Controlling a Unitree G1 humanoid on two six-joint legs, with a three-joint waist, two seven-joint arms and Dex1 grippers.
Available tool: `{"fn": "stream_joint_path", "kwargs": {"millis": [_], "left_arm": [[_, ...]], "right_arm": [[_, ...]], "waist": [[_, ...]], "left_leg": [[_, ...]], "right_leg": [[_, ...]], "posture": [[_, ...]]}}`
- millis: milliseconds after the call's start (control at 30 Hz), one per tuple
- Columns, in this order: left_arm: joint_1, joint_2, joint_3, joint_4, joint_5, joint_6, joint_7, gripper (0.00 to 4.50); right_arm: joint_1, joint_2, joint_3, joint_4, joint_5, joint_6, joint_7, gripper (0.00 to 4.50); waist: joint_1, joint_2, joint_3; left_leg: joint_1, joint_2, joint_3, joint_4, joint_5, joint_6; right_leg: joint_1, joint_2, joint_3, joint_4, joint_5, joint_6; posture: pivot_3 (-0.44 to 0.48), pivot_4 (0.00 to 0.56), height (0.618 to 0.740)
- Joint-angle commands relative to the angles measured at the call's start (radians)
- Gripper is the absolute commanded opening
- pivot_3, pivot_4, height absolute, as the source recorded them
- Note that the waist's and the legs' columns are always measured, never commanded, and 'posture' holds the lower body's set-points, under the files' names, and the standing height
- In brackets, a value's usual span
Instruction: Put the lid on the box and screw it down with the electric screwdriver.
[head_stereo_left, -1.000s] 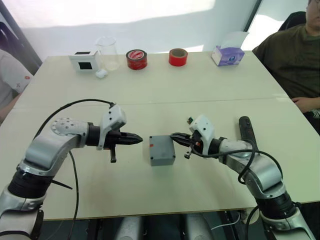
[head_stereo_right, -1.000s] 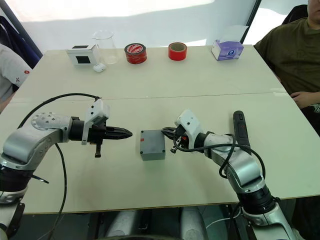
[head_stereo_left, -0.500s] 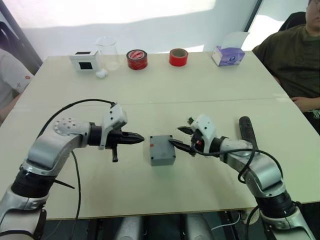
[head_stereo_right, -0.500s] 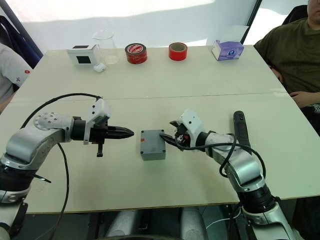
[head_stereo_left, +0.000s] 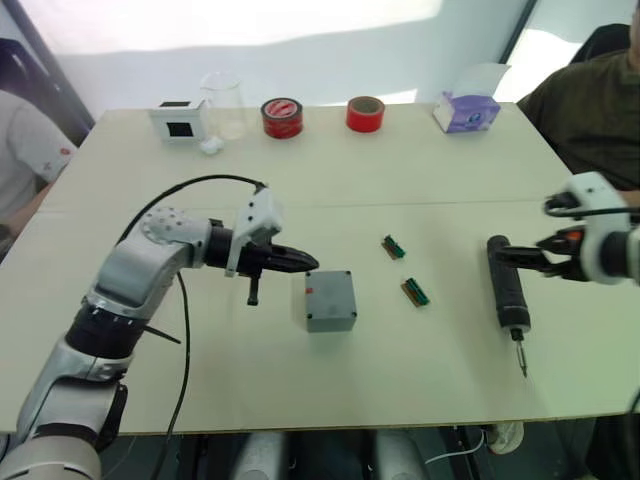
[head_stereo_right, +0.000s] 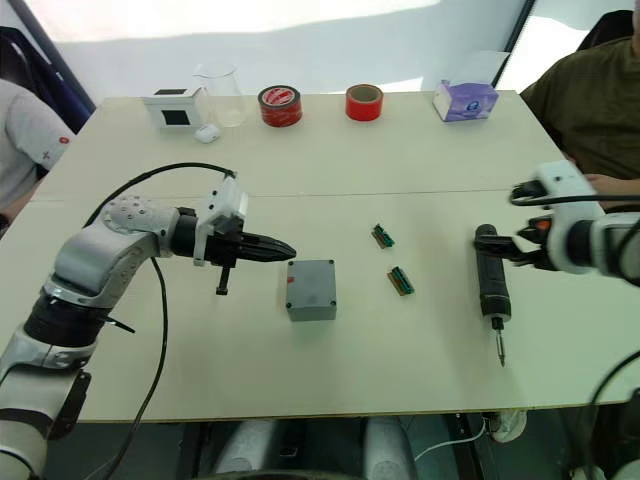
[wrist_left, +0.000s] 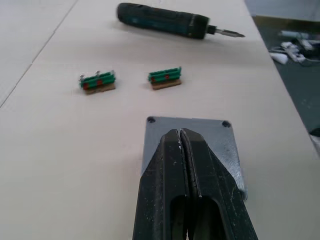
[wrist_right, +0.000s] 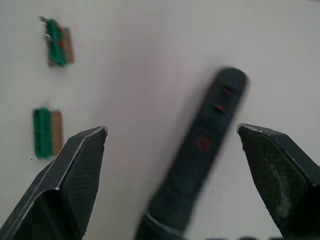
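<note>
On the pale counter (head_stereo_left: 300, 190), in the head views, we see the box (head_stereo_left: 330, 299) near the middle, its lid (head_stereo_right: 311, 283) seated on top. The left tool (head_stereo_left: 303, 263) hovers just beside the box's left edge, fingers pressed together. Two small green connectors (head_stereo_left: 393, 246) (head_stereo_left: 415, 291) lie to the right of the box, apart from it. Farther right lies the electric screwdriver (head_stereo_left: 507, 290), bit toward the near edge; the right tool (head_stereo_left: 527, 257) sits at its rear end. Along the far edge stand a white box with a black screen (head_stereo_left: 178, 120), a clear beaker (head_stereo_left: 222, 103), two red tape rolls (head_stereo_left: 281, 116) (head_stereo_left: 365, 113) and a tissue box (head_stereo_left: 467, 110). A person (head_stereo_left: 585, 110) sits at the far right.

In the left wrist view, we see the closed fingers (wrist_left: 172, 190) over the lid's near edge, with the connectors and screwdriver beyond.

In the right wrist view, we see the fingers (wrist_right: 80, 165) spread wide, straddling the screwdriver's barrel without touching it
</note>
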Motion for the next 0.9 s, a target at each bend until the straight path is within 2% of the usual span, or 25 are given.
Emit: {"fn": "stream_joint_path", "kwargs": {"millis": [33, 200, 400, 667, 900], "left_arm": [[-0.035, -0.016, -0.026, -0.042, 0.01, -0.039, -0.038, 0.0], [-0.022, -0.04, -0.057, -0.055, 0.029, -0.06, -0.048, 0.0], [0.008, -0.04, -0.06, -0.082, 0.038, -0.056, -0.035, 0.0], [0.071, -0.033, -0.055, -0.15, 0.044, -0.021, 0.025, 0.0], [0.106, -0.032, -0.044, -0.177, 0.041, 0.0, 0.065, 0.0]], "right_arm": [[-0.02, -0.095, 0.125, 0.151, 0.067, 0.021, 0.017, 4.4], [-0.102, -0.085, 0.23, 0.296, 0.144, 0.021, 0.003, 4.4], [-0.179, -0.06, 0.346, 0.378, 0.204, 0.021, -0.041, 4.4], [-0.217, 0.003, 0.464, 0.424, 0.071, 0.014, -0.012, 4.4], [-0.271, 0.044, 0.612, 0.473, -0.013, -0.026, 0.082, 4.4]], "waist": [[-0.012, 0.001, 0.0], [-0.013, 0.001, 0.0], [-0.008, 0.001, 0.0], [-0.009, 0.001, 0.0], [-0.009, 0.0, 0.0]], "left_leg": [[0.0, 0.0, 0.0, 0.0, 0.0, 0.0], [-0.001, 0.001, 0.002, -0.001, 0.0, 0.0], [-0.001, 0.001, 0.002, -0.001, 0.0, 0.0], [-0.002, 0.0, 0.002, 0.0, 0.0, 0.0], [-0.002, 0.0, 0.001, 0.0, 0.0, 0.0]], "right_leg": [[0.0, 0.0, 0.0, 0.001, 0.0, 0.0], [-0.002, 0.0, 0.001, 0.001, 0.0, 0.0], [-0.004, 0.0, 0.002, 0.001, 0.0, 0.0], [-0.004, 0.0, 0.002, 0.002, 0.0, 0.0], [-0.004, 0.0, 0.002, 0.002, 0.0, 0.0]], "posture": [[0.0, 0.15, 0.74], [0.0, 0.15, 0.74], [0.0, 0.15, 0.74], [0.0, 0.15, 0.74], [0.0, 0.15, 0.74]]}}
